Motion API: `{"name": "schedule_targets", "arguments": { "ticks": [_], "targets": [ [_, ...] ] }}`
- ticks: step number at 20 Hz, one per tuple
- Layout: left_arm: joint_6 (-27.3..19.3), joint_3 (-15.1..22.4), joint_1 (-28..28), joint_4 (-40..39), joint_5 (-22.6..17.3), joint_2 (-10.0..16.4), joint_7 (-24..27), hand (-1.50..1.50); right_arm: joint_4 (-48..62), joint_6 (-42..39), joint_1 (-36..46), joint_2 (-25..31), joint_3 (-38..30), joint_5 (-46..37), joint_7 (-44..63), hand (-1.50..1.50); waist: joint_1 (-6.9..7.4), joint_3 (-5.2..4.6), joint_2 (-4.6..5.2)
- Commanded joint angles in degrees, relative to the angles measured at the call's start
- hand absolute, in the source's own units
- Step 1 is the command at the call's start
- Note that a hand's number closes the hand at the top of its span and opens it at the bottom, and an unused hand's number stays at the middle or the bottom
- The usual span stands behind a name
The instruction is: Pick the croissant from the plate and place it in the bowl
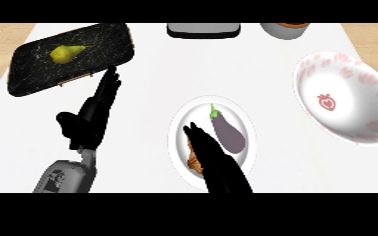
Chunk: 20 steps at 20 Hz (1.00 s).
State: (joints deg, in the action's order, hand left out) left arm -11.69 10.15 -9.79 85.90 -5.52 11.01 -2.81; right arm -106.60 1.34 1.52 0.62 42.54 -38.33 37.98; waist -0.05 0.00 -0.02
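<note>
The left hand [92,117], matte black with slender fingers and a thick thumb, is joining a rounded light-grey forearm [65,178] that is carrying small dark markings. The right hand [218,162] is showing the same plain black, long and narrow.

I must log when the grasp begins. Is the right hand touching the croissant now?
Cannot tell. In the head view the right hand lies over the croissant, hiding any contact or gap.

bright, flat, even light across the white counter [151,87]
</note>
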Motion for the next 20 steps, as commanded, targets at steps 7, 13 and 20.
{"name": "schedule_targets", "arguments": {
  "ticks": [7, 13, 20],
  "targets": [
    [1.46, -1.15, 1.05, 2.76, 3.03, -2.80, -2.60, 0.00, 6.86, 3.42, -2.62, 2.52, -4.99, 5.01, -10.60, -1.50, 0.03, 0.01, -0.01],
    [4.49, -3.72, 3.51, 5.24, 3.32, -1.52, -1.58, 0.00, 18.16, 6.56, 1.43, -0.55, -7.26, 2.56, -15.18, -1.50, 0.21, 0.00, -0.01],
    [2.53, -3.81, 0.26, -0.77, 5.48, -5.36, 0.14, 0.00, 18.69, 4.56, 2.01, 1.93, -7.03, -4.05, -11.22, -1.50, -0.04, -0.01, 0.02]
  ]
}}
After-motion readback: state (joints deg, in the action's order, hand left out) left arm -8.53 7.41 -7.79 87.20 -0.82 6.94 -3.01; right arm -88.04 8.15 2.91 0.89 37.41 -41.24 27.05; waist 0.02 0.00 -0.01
